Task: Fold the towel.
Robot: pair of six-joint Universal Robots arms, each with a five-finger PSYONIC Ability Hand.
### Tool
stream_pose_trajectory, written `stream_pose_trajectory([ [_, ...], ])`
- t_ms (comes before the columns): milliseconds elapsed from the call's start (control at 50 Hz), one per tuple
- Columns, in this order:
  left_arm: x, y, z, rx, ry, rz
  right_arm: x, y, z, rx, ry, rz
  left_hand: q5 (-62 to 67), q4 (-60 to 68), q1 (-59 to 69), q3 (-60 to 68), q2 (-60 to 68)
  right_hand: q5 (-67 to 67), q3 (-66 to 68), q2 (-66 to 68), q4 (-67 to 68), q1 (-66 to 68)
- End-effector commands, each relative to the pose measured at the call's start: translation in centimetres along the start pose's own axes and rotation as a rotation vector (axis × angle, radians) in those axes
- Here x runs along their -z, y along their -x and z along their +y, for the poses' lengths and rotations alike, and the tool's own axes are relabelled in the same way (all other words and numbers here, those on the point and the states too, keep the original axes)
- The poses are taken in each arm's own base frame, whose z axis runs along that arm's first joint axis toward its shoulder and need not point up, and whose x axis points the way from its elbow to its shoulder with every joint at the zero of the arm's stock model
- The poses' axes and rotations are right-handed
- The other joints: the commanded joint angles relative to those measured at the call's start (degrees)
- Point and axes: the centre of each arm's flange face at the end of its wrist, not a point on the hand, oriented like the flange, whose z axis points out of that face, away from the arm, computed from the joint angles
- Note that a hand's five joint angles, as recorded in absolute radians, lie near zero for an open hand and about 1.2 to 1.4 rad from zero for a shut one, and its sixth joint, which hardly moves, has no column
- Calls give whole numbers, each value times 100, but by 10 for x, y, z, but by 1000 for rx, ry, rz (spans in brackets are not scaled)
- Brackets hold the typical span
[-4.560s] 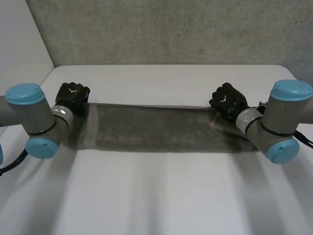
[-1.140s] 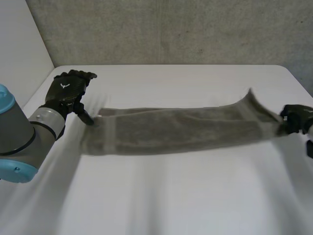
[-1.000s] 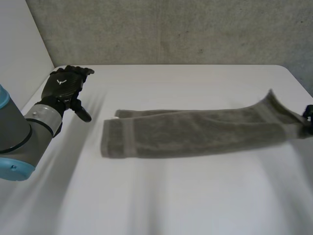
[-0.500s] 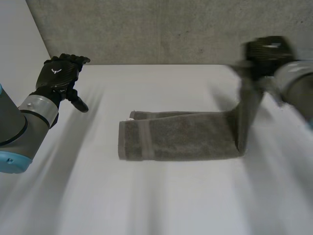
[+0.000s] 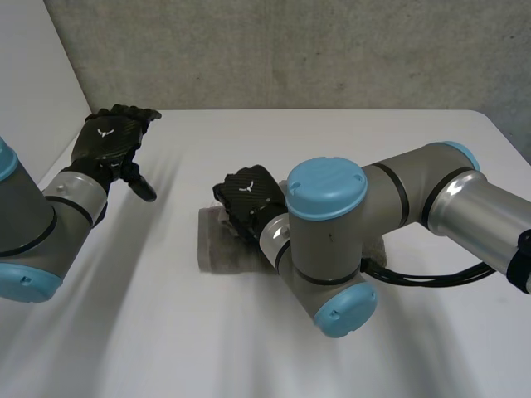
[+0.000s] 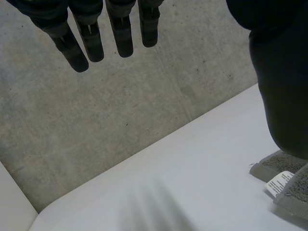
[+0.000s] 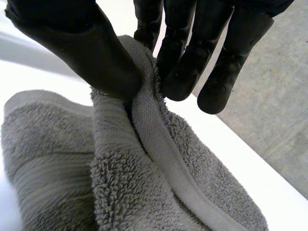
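My right hand [image 5: 249, 197] pinches one end of the towel [image 5: 217, 250] over its other end, with the laying down and the release still left, while my left hand [image 5: 110, 141] hangs apart from the towel, fingers straight.

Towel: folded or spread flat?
Folded: right hand pinches one end of the towel over the other; stacked layers show under its fingers.
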Motion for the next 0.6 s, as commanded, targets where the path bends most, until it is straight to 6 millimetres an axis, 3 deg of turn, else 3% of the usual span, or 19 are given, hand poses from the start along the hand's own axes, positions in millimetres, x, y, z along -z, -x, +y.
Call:
stream_pose_trajectory([
  [20, 0, -4, 1, -2, -1, 12, -4, -12, -16, -10, -58, 80, -1245, -520, -515, -405, -457, 381, 308, 418, 311, 281],
  [140, 0, -5, 2, -1, 4, 14, -10, -33, -31, -5, -164, 300, -1245, -520, -515, -405, -457, 381, 308, 418, 311, 281],
  [200, 0, -5, 2, -1, 4, 13, -11, -34, -33, -2, -185, 305, -1245, -520, -515, -405, -457, 381, 308, 418, 311, 281],
  [260, 0, -5, 2, -1, 4, 14, -12, -26, -30, 7, -185, 254, -1245, -520, -515, -405, -457, 381, 308, 418, 311, 281],
  [300, 1, -5, 3, -1, 5, 14, -10, -7, -21, 18, -164, 160, -1245, -520, -515, -405, -457, 381, 308, 418, 311, 281],
  [320, 1, -5, 3, -1, 5, 14, -10, -7, -21, 18, -164, 159, -1245, -520, -515, -405, -457, 381, 308, 418, 311, 281],
  [460, 1, -5, 3, -1, 7, 12, -3, 37, 24, 35, -27, -61, -1245, -520, -515, -405, -457, 381, 308, 418, 311, 281],
  [540, 1, -5, 4, 1, 9, 12, 3, 43, 42, 52, 65, -111, -1245, -520, -515, -405, -457, 381, 308, 418, 311, 281],
  [560, 1, -5, 4, 1, 9, 12, 4, 42, 46, 65, 93, -115, -1245, -520, -515, -405, -457, -512, -585, -476, -583, -612],
  [580, 1, -5, 4, 1, 10, 12, 4, 42, 46, 65, 93, -115, -1245, -520, -515, -405, -457, -521, -594, -484, -592, -621],
  [600, 1, -6, 4, 1, 10, 14, 6, 41, 47, 76, 108, -113, -1245, -520, -515, -405, -457, -3518, -3592, -3482, -3589, -3619],
])
